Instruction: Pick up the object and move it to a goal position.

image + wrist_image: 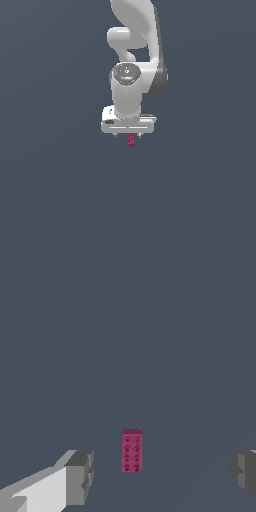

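Exterior view: white arm (134, 45) descends from the top edge, wrist pointing down. Gripper (128, 135) at frame centre, its pale body broad and flat. Block (131, 139), magenta-red and lying flat, shows just under the gripper body, slightly toward the exterior view's right of its middle; far narrower than the gripper. Fingers are small here, one tip either side of the block. Floor (55, 200) is plain slate grey all round.

Wrist view: block (132, 451) lies flat on the floor (125, 331), two columns of dark round studs on its face. Two grey fingertips (80, 476) sit well apart, one either side of the block, neither touching it. Jaws wide, holding nothing. Block lies between them, nearer the fingertip with the white finger body in view than the other.
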Controlling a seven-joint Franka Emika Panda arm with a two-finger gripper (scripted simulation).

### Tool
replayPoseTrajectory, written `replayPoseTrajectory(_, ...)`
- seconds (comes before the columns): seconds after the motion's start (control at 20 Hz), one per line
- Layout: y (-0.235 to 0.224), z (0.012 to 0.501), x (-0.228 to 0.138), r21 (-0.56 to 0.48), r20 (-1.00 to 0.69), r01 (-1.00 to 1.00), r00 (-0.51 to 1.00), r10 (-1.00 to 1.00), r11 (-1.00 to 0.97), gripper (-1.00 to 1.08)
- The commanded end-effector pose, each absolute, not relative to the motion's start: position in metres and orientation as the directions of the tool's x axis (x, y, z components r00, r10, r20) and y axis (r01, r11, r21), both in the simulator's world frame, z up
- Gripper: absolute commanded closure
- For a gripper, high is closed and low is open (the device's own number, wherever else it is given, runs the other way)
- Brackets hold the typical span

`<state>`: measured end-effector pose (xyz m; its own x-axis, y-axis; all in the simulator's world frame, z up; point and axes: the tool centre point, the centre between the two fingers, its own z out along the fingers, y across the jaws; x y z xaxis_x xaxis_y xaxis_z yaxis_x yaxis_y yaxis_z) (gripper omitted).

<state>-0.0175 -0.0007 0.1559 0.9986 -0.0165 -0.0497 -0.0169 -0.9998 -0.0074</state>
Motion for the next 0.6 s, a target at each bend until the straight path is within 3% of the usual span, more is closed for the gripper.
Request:
replayPoseTrajectory(0.0, -0.001, 0.156, -0.018, -0.007, -0.05, -0.017, 0.999, -0.016, -1.0, -0.92)
replayPoseTrajectory(0.55, -0.012, 0.151, -0.026, 0.001, -0.077, -0.005, 0.997, -0.005, -1.0, -0.92)
